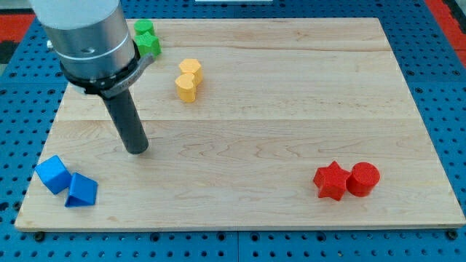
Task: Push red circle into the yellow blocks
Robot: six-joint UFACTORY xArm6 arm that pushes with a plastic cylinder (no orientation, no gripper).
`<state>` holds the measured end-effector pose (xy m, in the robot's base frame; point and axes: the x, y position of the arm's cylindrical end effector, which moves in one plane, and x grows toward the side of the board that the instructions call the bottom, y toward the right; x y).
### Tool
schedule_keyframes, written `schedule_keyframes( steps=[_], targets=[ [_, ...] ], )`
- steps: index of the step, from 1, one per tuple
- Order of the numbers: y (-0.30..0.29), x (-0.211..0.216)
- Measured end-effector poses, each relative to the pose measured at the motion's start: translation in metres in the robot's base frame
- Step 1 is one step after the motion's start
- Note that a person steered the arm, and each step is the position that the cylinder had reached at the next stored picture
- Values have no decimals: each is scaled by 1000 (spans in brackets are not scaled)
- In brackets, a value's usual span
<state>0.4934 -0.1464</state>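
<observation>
The red circle (362, 179) lies at the view's lower right, touching the red star (330, 181) on its left. Two yellow blocks sit together at the upper middle-left: a hexagon-like one (190, 69) above a heart-like one (186, 88). My tip (136, 149) rests on the board at the left, below and left of the yellow blocks and far left of the red circle. It touches no block.
Two green blocks (147, 38) sit at the top left, partly behind the arm. A blue cube (53, 174) and a blue triangle-like block (81, 191) lie at the lower left corner. The wooden board (291, 109) ends on blue pegboard.
</observation>
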Motion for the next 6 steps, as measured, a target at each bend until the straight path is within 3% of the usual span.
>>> schedule_keyframes(
  steps=[3, 4, 5, 6],
  targets=[
    [-5, -4],
    [3, 45],
    [69, 98],
    [180, 110]
  ],
)
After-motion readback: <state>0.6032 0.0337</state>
